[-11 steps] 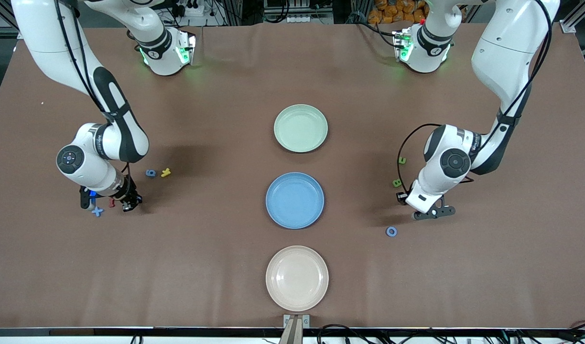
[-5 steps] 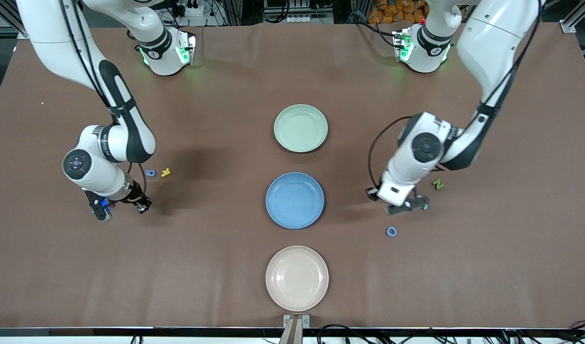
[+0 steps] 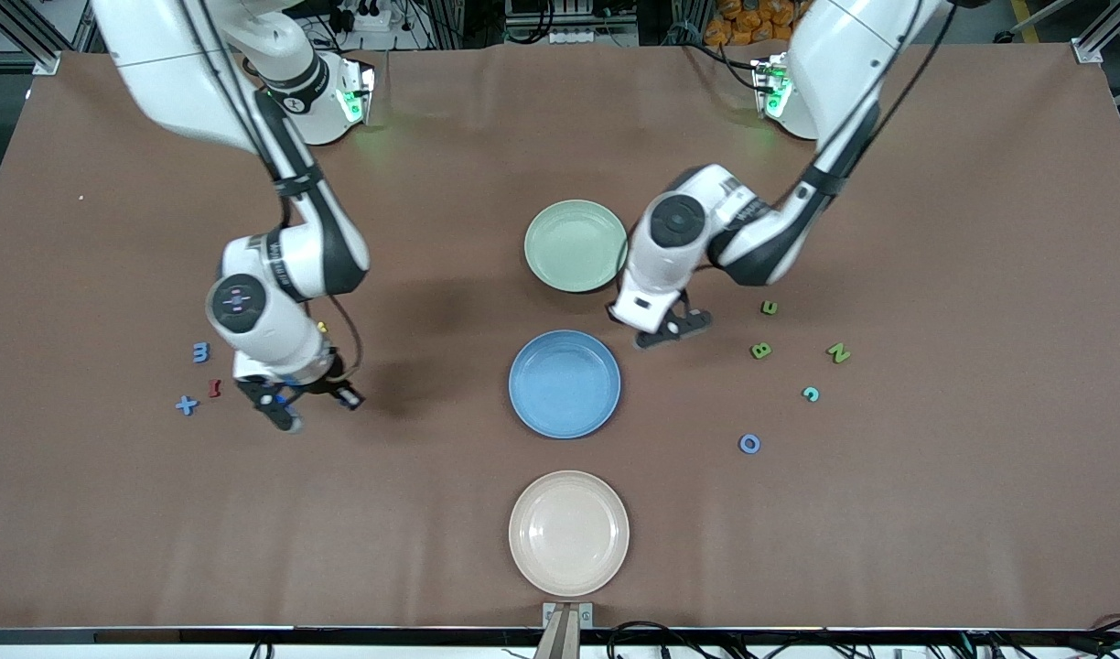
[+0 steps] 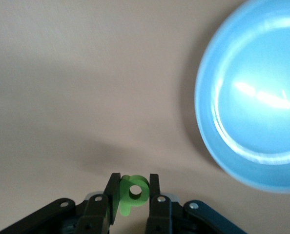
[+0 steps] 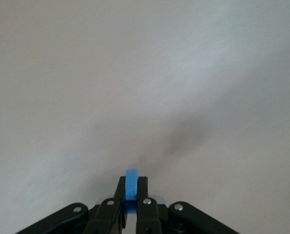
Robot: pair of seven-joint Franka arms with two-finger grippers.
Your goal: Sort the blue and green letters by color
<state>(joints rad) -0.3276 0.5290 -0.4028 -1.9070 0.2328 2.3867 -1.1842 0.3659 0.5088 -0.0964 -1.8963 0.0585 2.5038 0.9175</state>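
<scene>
1. Brown cloth covers our table (image 3: pixel 935 549), and three plates sit in a row down its middle.
2. We see the green plate (image 3: pixel 576 245) closest to the edge where the robots stand, the blue plate (image 3: pixel 565 383) in the middle, and the pale pink plate (image 3: pixel 569 532) closest to the front camera's edge.
3. Our left gripper (image 3: pixel 673 329) hangs over bare table between the green plate and the blue plate, a bit toward the left arm's end.
4. Its fingers (image 4: pixel 155 190) are pinched on a green letter (image 4: pixel 132 193), and the blue plate's rim shows close by in the left wrist view.
5. Our right gripper (image 3: pixel 306 405) hangs over the table toward the right arm's end.
6. Its fingers (image 5: pixel 141 187) are squeezed on a thin blue piece (image 5: pixel 131 184).
7. Toward the left arm's end lie a green U (image 3: pixel 770 307), a green B (image 3: pixel 760 351), a green N (image 3: pixel 838 352), a small teal piece (image 3: pixel 810 394) and a blue ring (image 3: pixel 749 444).
8. Of these, the blue ring lies nearest the front camera's edge.
9. Toward the right arm's end lie a blue 3 shape (image 3: pixel 200 351), a blue plus sign (image 3: pixel 187 405) and a dark red piece (image 3: pixel 214 387), all near each other.
</scene>
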